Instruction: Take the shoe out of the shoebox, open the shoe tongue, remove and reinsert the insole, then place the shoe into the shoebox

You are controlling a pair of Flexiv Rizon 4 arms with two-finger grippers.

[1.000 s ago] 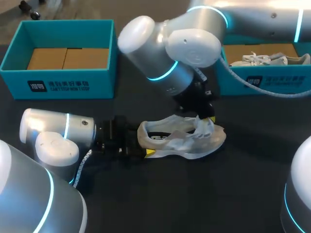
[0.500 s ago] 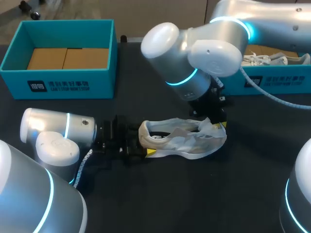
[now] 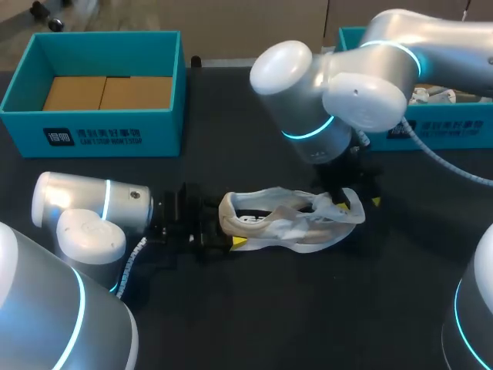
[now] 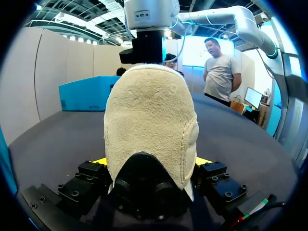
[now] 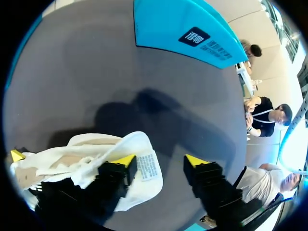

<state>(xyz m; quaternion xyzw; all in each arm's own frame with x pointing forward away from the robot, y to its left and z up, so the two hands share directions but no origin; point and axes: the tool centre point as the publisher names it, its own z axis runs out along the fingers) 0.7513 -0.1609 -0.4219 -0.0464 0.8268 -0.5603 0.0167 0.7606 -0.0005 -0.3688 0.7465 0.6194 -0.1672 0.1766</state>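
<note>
Left jaws closed on the heel of the shoe point(image 3: 285, 223), one yellow tip pressed to each side, low on the bench point(image 3: 308, 324); probably to anchor it against pulling at the far end. Right jaws spread wide over the forefoot, one finger against the lifted white tongue point(image 5: 144, 166), the other clear of it, gripping nothing; seemingly placed to fold the tongue open. Sole down, long axis running straight out from the left jaws: heel in them, toe pointing away, under the right jaws. Outside the shoebox point(image 3: 166, 116), held in the left jaws.
</note>
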